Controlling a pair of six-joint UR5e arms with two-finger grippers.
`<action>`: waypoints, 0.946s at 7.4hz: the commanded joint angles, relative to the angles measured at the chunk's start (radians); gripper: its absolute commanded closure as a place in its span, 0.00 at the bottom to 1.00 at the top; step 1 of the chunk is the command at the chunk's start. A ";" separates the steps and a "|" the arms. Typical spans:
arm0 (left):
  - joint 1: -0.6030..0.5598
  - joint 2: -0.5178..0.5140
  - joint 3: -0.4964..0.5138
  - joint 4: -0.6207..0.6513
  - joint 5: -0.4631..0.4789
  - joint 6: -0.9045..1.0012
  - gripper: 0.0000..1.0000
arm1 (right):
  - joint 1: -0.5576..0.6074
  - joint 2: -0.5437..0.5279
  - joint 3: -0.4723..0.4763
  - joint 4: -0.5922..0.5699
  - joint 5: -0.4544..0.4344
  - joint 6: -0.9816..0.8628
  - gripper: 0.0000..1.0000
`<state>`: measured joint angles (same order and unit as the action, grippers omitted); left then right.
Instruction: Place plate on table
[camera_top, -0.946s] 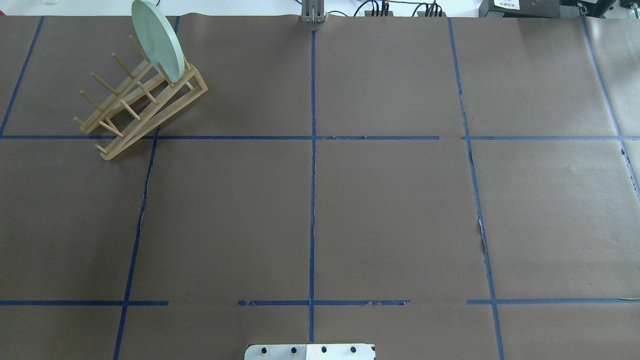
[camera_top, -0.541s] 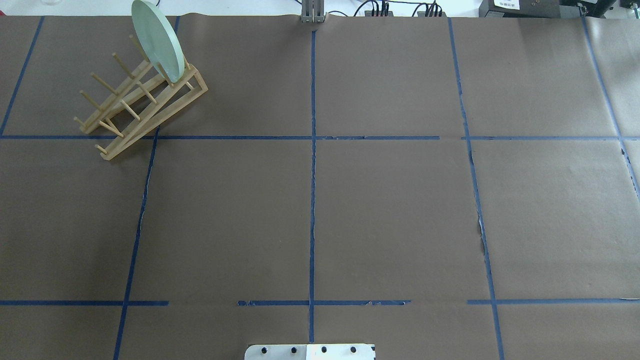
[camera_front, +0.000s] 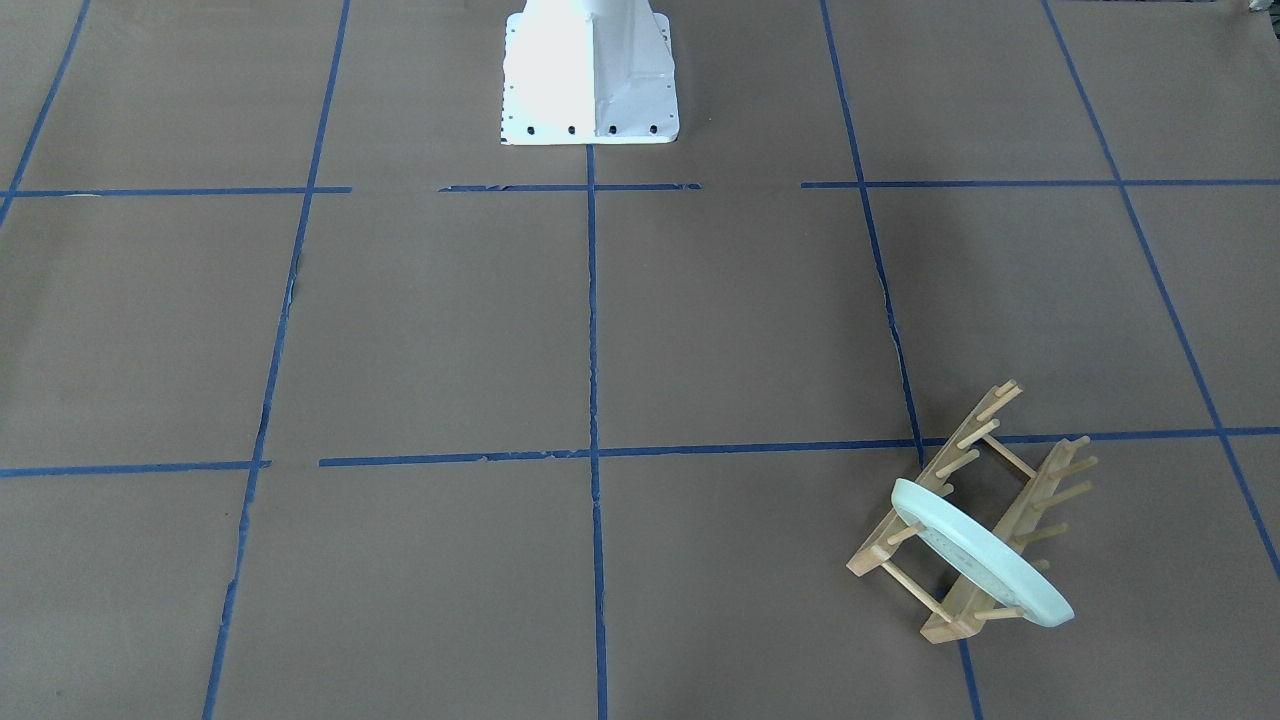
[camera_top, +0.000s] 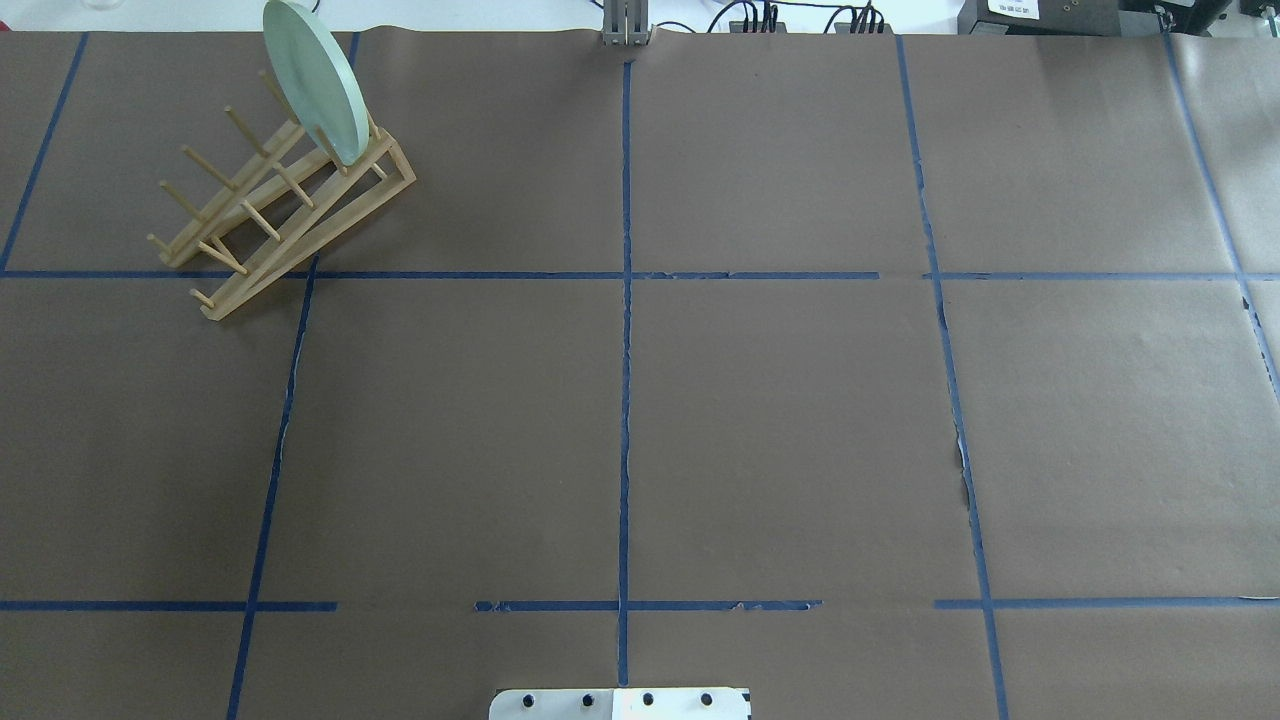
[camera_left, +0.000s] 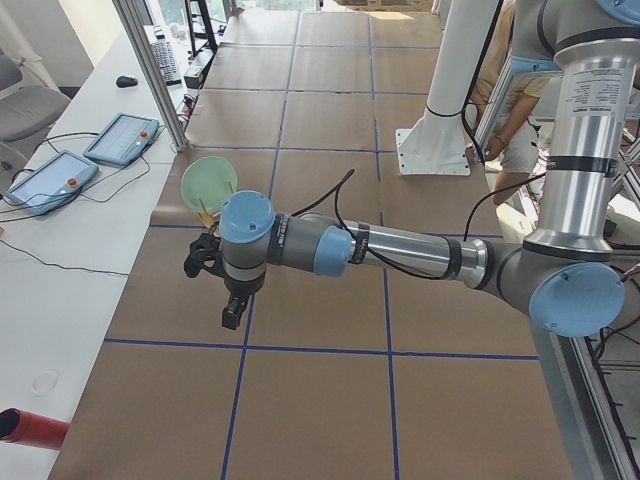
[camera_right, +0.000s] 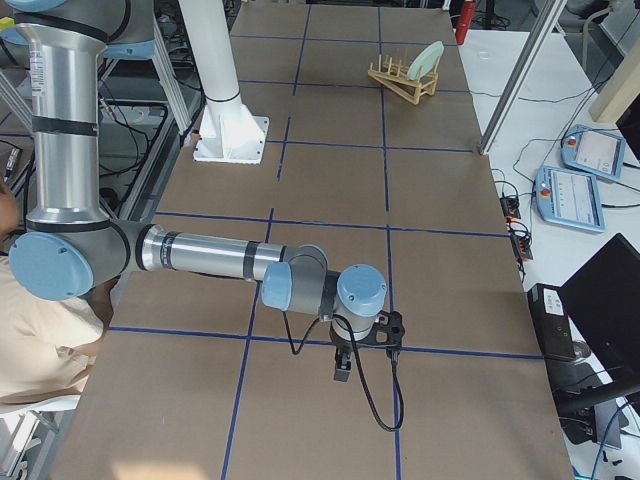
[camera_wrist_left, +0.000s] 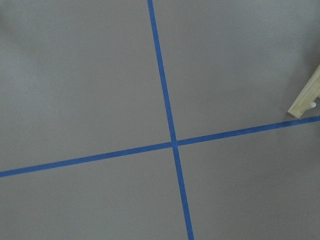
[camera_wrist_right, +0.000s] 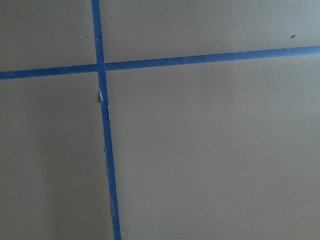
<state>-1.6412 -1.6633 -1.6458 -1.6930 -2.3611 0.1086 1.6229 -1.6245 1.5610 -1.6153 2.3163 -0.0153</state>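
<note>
The pale mint-green plate (camera_top: 315, 80) stands on edge in the far end slot of a wooden peg rack (camera_top: 280, 205) at the table's (camera_top: 780, 420) far left. It also shows in the front view (camera_front: 985, 555) and the left side view (camera_left: 208, 183). My left gripper (camera_left: 232, 312) shows only in the left side view, hanging above the table a little short of the rack; I cannot tell if it is open. My right gripper (camera_right: 342, 366) shows only in the right side view, far from the plate; I cannot tell its state. Both wrist views show no fingers.
The rack's corner (camera_wrist_left: 306, 97) enters the left wrist view at the right edge. The white robot base (camera_front: 590, 70) stands at the near middle edge. Tablets (camera_left: 90, 155) and a red tube (camera_left: 30, 428) lie on the white bench beyond the table's far edge.
</note>
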 joint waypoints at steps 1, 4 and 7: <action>0.006 -0.087 0.137 -0.205 -0.048 -0.085 0.00 | 0.000 0.000 -0.001 0.000 0.000 0.000 0.00; 0.200 -0.205 0.155 -0.463 -0.138 -0.712 0.00 | 0.000 0.000 -0.001 0.000 0.000 0.000 0.00; 0.332 -0.341 0.228 -0.682 -0.064 -1.355 0.00 | 0.000 0.000 -0.001 0.000 0.000 0.000 0.00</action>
<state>-1.3483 -1.9526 -1.4563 -2.2689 -2.4591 -0.9693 1.6229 -1.6245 1.5605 -1.6153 2.3163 -0.0154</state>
